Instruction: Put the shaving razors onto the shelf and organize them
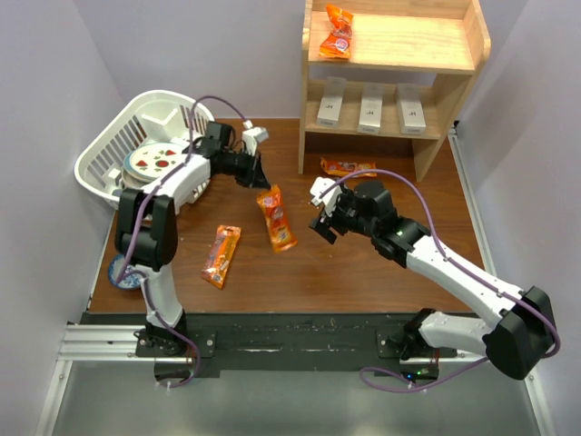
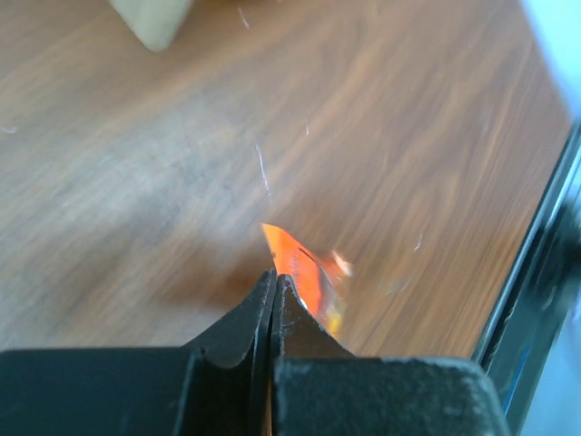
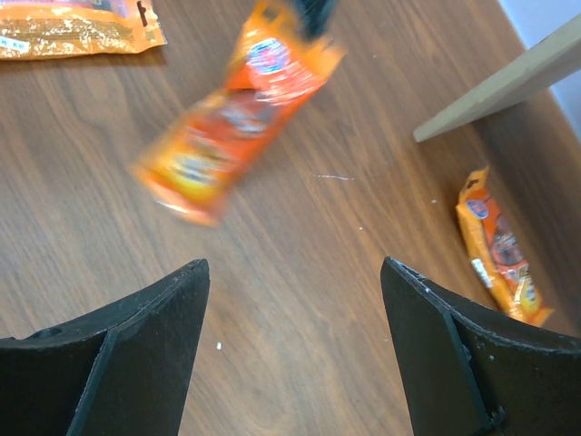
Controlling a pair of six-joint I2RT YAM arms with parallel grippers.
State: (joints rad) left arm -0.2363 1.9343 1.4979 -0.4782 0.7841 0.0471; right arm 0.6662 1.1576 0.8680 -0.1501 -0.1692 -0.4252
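Three white boxes (image 1: 331, 102), (image 1: 371, 106), (image 1: 411, 108) lie side by side on the lower level of the wooden shelf (image 1: 436, 45). My left gripper (image 1: 260, 182) is shut on the top end of an orange razor packet (image 1: 277, 218) over the middle of the table. In the left wrist view the shut gripper (image 2: 274, 277) pinches that packet (image 2: 304, 272). My right gripper (image 1: 324, 222) is open and empty, just right of the packet. In the right wrist view the gripper (image 3: 292, 265) is above bare wood, with the blurred packet (image 3: 238, 109) ahead of it.
An orange packet (image 1: 338, 32) lies on the shelf's top level. Another (image 1: 348, 167) lies by the shelf's foot and one more (image 1: 221, 256) on the table at the left. A white slatted basket (image 1: 109, 154) holding a plate (image 1: 156, 162) stands at far left.
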